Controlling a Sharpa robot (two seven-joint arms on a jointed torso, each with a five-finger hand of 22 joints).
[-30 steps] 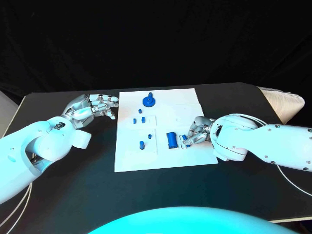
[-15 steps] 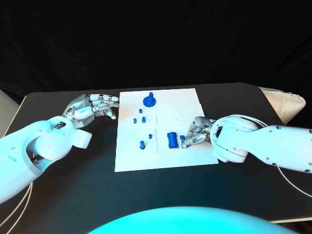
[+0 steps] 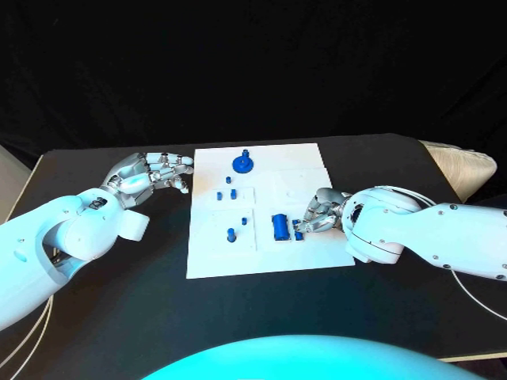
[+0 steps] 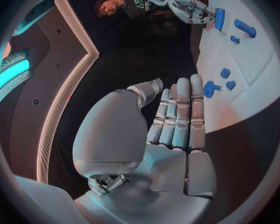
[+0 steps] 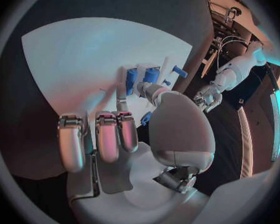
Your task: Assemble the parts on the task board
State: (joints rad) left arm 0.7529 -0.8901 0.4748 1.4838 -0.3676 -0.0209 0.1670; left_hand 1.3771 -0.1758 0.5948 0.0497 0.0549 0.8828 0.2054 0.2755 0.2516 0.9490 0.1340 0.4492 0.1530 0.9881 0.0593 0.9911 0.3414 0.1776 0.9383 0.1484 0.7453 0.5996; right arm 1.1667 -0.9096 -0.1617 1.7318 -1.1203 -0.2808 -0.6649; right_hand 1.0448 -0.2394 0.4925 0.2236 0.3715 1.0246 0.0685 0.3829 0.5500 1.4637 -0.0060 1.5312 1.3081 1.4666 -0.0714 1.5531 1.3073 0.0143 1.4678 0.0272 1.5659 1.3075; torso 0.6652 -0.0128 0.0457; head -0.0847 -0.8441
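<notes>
**Two hands at the board, one over a part**

My right hand (image 3: pixel 318 215) hovers over the task board (image 3: pixel 287 257) at its right side, fingertips near the blue cylinder part (image 3: pixel 280 226) lying there; whether it truly grips the part I cannot tell. My left hand (image 3: pixel 150 176) hovers just off the board's left edge, fingers apart, holding nothing. Smaller blue pegs (image 3: pixel 230 234) stand mid-board; a round blue part (image 3: pixel 242 165) sits near the far edge. No writing is legible.
</notes>
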